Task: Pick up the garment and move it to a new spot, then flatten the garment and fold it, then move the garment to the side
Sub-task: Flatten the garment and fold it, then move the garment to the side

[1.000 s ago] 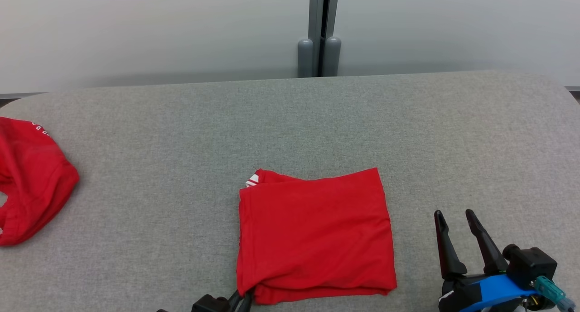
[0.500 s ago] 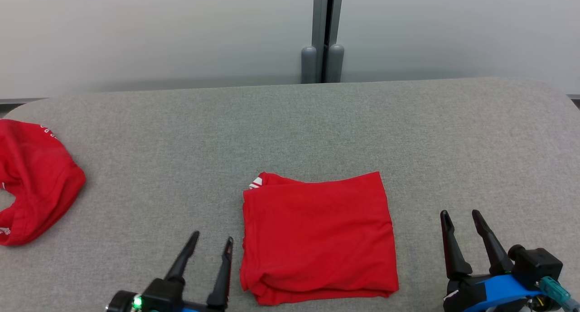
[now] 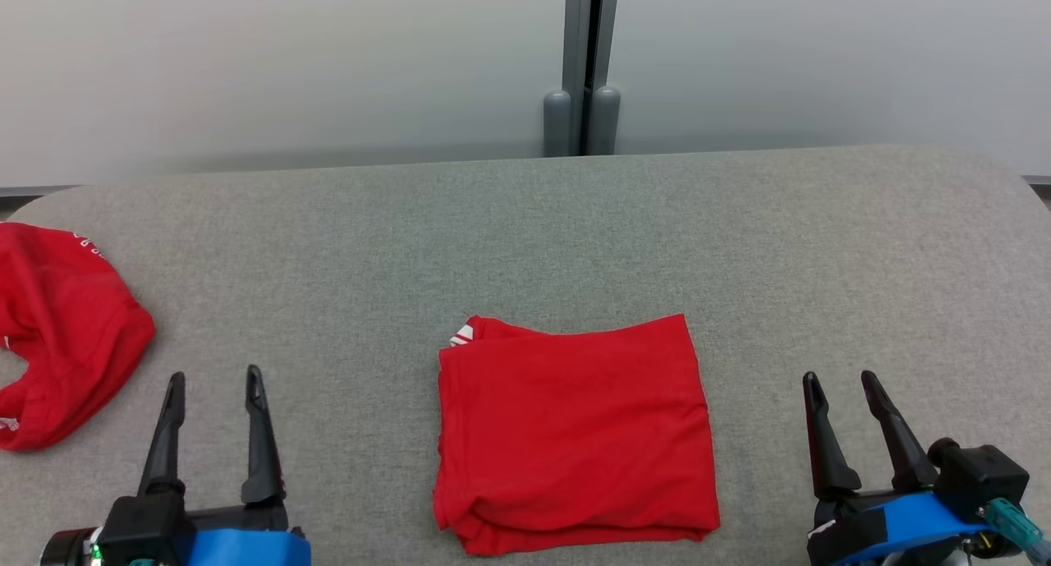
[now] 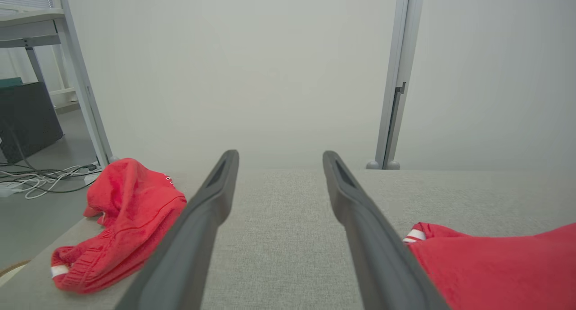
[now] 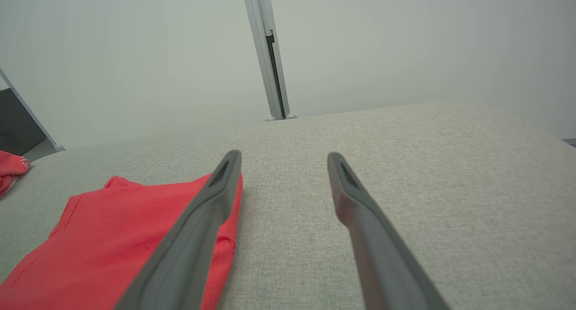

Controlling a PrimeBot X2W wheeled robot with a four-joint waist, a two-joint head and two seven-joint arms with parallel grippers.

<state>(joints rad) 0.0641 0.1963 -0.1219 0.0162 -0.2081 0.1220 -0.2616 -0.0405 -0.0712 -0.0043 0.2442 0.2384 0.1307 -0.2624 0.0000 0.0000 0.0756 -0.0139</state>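
Grey fabric tabletop [image 3: 575, 237], pale wall [image 3: 287, 65] behind, folded garment [image 3: 575, 430] between left pincer [image 3: 215, 375] and right pincer [image 3: 839, 376], both released.

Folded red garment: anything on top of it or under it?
Nothing lies on top of the folded red garment. It rests on the grey fabric surface; white striped trim peeks out at its far left corner. Its inner layers are covered.

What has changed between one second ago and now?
The left gripper let go of the near left corner of the folded garment, opened and drew away to the left. The right gripper stayed open in place; the folded garment and the crumpled red garment at the left end of the table did not move.
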